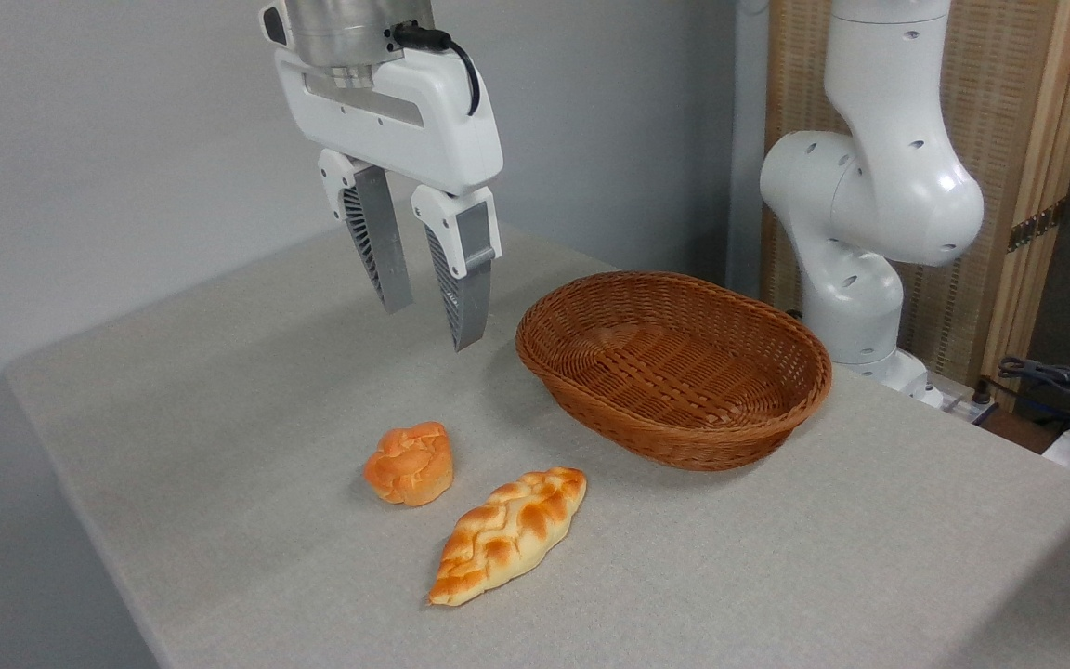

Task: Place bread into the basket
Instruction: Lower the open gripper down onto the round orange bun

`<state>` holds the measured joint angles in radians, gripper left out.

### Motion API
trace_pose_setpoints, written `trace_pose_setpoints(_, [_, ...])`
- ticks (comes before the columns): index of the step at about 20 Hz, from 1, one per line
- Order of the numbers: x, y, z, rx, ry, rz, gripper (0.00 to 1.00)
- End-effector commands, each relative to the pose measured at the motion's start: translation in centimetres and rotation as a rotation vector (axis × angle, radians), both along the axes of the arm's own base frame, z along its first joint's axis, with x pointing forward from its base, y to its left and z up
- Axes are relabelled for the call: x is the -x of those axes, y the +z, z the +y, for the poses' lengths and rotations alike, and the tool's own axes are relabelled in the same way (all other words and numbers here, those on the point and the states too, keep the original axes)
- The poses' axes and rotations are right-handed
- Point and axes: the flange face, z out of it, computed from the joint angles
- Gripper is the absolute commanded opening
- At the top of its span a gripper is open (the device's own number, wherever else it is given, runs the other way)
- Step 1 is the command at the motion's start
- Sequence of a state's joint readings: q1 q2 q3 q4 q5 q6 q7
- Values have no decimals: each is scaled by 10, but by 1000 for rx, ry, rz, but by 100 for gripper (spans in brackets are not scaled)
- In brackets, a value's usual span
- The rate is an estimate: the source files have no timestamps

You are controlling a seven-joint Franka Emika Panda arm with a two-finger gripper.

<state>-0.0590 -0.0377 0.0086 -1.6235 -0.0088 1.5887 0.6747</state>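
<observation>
A: Bread (410, 463) is seen lying on the grey table (219, 390), left of the picture's centre and well back from the front edge. It is a small round orange-golden bun with a knotted, swirled top.

B: And the basket (674, 367)?

A: It is placed to the right of the bun and further back, well apart from it. It is oval, brown woven wicker, shallow. Only its woven floor and inner wall are visible within the rim.

B: Can a long axis be given for the bun?

A: Hardly; it is nearly round. The swirled top is turned upward and slightly toward the left. A long braided loaf (509, 534) is laid just beside it on the right, not touching as far as can be told, its length running from the lower left up to the upper right, the upper end pointed toward the basket.

B: The gripper (433, 321)?

A: It is held in the air above the table, behind the bun and left of the basket. Its two fingers are spread with a clear gap between them, and nothing is held.

B: Any writing?

A: None can be read on the bread, the basket or the white arm (879, 186).
</observation>
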Motion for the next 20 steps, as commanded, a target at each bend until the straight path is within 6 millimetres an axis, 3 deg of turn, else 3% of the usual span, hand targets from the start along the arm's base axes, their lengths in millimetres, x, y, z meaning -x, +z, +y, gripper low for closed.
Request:
trace_pose_setpoints(1, [-11,-9,8,15,1,11,100])
trace_pose_setpoints(8, [-15,-17,7,17,5,22,100])
trace_pose_setpoints(13, [-29,-32,-19,22,-31,-48,100])
trace_pose_setpoints(16, [-30,-49,-35,22,-57,-52,100])
trace_pose_setpoints(20, [-25,-98,-77,24,-138,-55,100])
